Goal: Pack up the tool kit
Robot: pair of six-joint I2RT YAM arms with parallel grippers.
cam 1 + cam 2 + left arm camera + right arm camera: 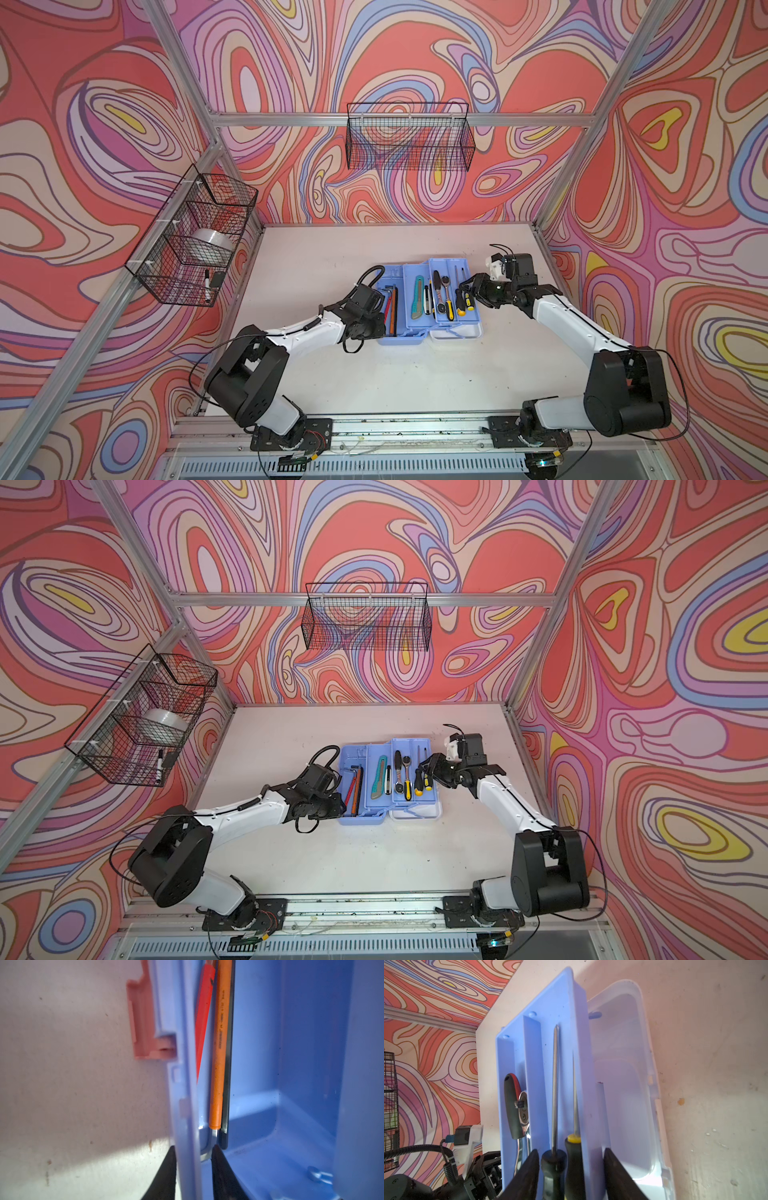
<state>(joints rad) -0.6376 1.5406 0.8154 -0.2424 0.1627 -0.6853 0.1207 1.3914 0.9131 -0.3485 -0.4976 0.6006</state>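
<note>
The tool kit's blue base point(386, 337) lies open on the table, with its trays point(446, 322) folded out over the white lid point(623, 1084). My left gripper point(194, 1147) straddles the base's side wall point(185, 1084), one finger outside and one inside by the orange hex key point(221, 1043). A narrow gap is left on the inner side. The pink latch point(143, 1022) is farther along that wall. My right gripper point(464, 291) point(572, 1157) is open around two screwdriver handles point(552, 1167) and the tray's outer wall. A ratchet point(517, 1109) lies one slot over.
A utility knife point(417, 297) lies in the middle tray. One black wire basket point(409, 137) hangs on the back wall. Another point(195, 241) on the left wall holds a tape roll point(212, 245) and a marker. Aluminium posts frame the table.
</note>
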